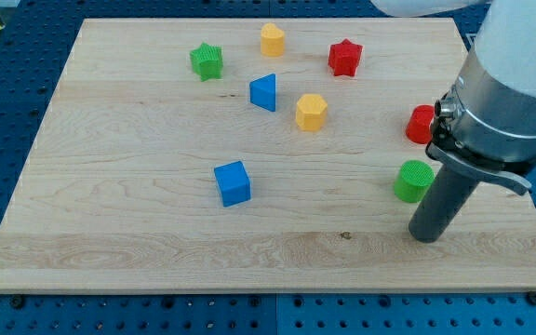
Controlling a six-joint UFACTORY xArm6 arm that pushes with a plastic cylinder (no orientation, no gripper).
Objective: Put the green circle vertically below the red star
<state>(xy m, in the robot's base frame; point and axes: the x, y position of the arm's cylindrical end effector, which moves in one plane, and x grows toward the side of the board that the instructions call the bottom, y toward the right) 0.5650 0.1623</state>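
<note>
The green circle [413,180] lies at the view's right, low on the board. The red star [344,58] lies near the view's top, right of centre, up and to the left of the green circle. My tip [425,236] rests on the board just below and slightly right of the green circle, close to it; the dark rod rises beside the circle's right edge.
A red block [422,124], partly hidden by the arm, lies above the green circle. A green star [207,61], a yellow heart-like block [272,39], a blue triangle [264,92], a yellow hexagon [311,112] and a blue cube [233,182] lie further left. The wooden board [110,233] has an edge near the right.
</note>
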